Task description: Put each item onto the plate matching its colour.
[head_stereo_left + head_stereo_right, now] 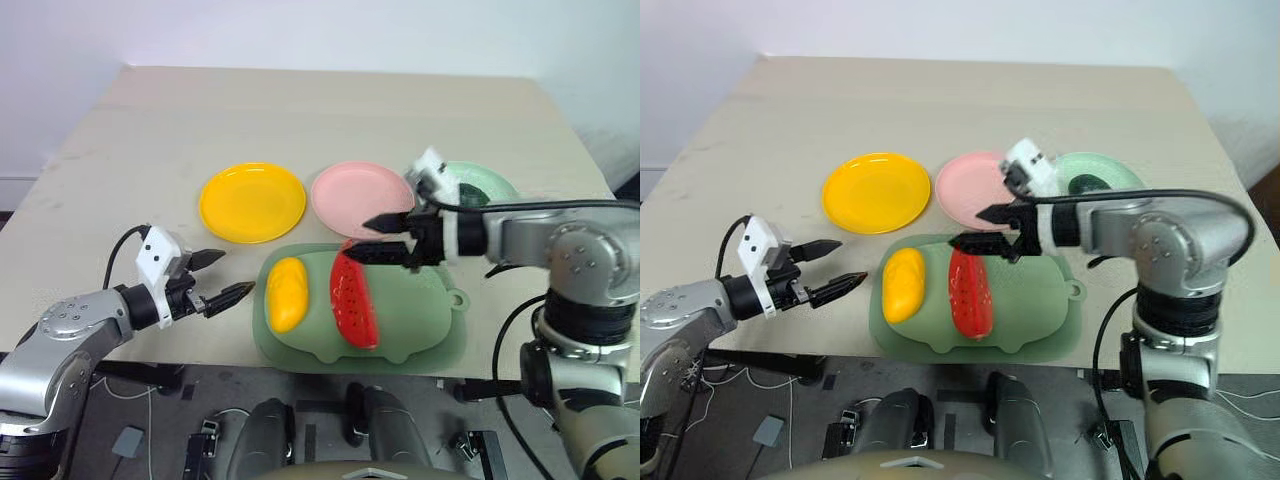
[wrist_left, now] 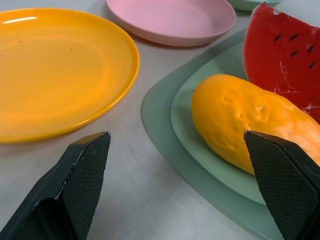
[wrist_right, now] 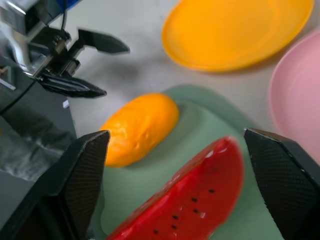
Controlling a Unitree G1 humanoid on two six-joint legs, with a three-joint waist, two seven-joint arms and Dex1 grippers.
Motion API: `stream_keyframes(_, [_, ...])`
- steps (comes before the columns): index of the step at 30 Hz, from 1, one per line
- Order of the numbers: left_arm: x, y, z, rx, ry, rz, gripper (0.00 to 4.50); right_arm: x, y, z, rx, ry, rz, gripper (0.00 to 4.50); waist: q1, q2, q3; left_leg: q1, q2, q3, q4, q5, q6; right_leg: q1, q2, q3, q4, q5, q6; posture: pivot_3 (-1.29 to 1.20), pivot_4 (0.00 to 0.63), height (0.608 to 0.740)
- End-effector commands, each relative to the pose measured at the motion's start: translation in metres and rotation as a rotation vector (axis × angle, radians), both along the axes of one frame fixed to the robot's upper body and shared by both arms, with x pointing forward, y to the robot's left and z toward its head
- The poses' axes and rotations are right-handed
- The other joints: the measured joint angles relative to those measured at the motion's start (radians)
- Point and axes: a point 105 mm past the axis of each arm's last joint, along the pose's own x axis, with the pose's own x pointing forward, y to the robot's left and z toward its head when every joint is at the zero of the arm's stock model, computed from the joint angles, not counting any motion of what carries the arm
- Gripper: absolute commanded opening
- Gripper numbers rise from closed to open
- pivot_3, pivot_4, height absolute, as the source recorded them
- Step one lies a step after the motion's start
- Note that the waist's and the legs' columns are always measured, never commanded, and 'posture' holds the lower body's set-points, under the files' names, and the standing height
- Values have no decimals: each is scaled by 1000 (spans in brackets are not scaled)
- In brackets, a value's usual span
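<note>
My right gripper [image 1: 382, 238] hangs with its two black fingers spread wide and empty over the far end of the red seeded plastic watermelon wedge [image 1: 354, 300], which lies on the sage-green rounded tray [image 1: 430, 320] beside the yellow-orange oval mango [image 1: 287, 293]. My left gripper [image 1: 222, 276], equally wide and empty, sits just left of the tray. The small dark green avocado [image 1: 472, 194] rests on the mint plate [image 1: 495, 183]; the yellow plate [image 1: 252, 203] and pink plate [image 1: 356, 196] are bare.

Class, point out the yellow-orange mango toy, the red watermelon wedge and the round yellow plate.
Yellow-orange mango toy [image 1: 287, 293], left eye view, its middle.
Red watermelon wedge [image 1: 354, 302], left eye view, red flesh.
Round yellow plastic plate [image 1: 252, 203], left eye view, bare centre.
</note>
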Motion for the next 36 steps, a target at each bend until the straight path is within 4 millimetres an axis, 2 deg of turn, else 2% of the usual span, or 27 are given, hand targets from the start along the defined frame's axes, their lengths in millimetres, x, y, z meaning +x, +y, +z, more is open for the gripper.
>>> stream_keyframes(1, [1,0,7,14,-34,-13,4500,-6,9,-4,-2,-2,5,4477,-2,0,0,0,0,0,0,0,0,0,1,0,0,0,0,0,150,740])
stream_keyframes(8, [-1,0,6,13,-32,-4,4500,-15,7,-33,-219,-28,-26,4477,-10,0,0,0,0,0,0,0,0,0,1,0,0,0,0,0,150,740])
stream_keyframes(12, [-3,1,6,12,-29,2,4500,-18,2,-41,-277,-32,-32,4477,-10,0,0,0,1,-1,0,0,0,0,1,0,0,0,0,0,150,740])
stream_keyframes(18, [-4,3,5,14,-27,15,4500,-15,-20,-62,-431,-60,-70,4477,-9,0,0,0,0,-1,0,0,0,0,0,0,-1,0,0,0,150,740])
stream_keyframes(21, [-5,2,4,15,-27,17,4500,-13,-24,-68,-464,-86,-67,3945,-9,0,0,1,1,-1,0,0,0,1,1,0,-1,0,0,0,150,740])
stream_keyframes(22, [-5,3,4,15,-28,19,4500,-12,-25,-68,-473,-102,-65,3643,-9,0,0,1,1,-1,0,0,0,1,1,0,-1,0,0,0,150,740])
stream_keyframes(25, [-4,4,5,17,-31,25,4500,-4,-26,-55,-446,-136,-65,2722,-8,-1,-1,1,1,-1,0,0,0,1,1,0,-1,0,0,0,150,740])
stream_keyframes(26, [-4,4,5,17,-32,27,4500,0,-25,-48,-433,-155,-67,2589,-8,-1,-1,1,1,-1,0,0,0,1,1,0,-1,0,0,0,150,740])
stream_keyframes(28, [-4,5,5,18,-33,28,4500,10,-24,-37,-414,-192,-80,2501,-9,-1,0,1,0,-1,0,0,0,1,1,0,-1,0,0,0,150,740])
stream_keyframes(31, [-4,5,7,20,-37,29,4500,49,-28,3,-381,-332,-165,2485,-14,0,0,0,1,0,0,0,0,0,1,0,-1,0,0,0,150,740])
stream_keyframes(32, [-4,5,7,20,-37,29,4500,58,-30,10,-387,-368,-179,2485,-13,0,0,0,0,1,0,0,0,-1,2,1,0,0,0,0,150,740])
stream_keyframes(36, [-3,5,8,21,-39,25,4500,99,-32,19,-427,-472,-214,2485,-11,0,0,0,0,0,-1,0,0,-2,3,1,-1,0,0,0,150,740])
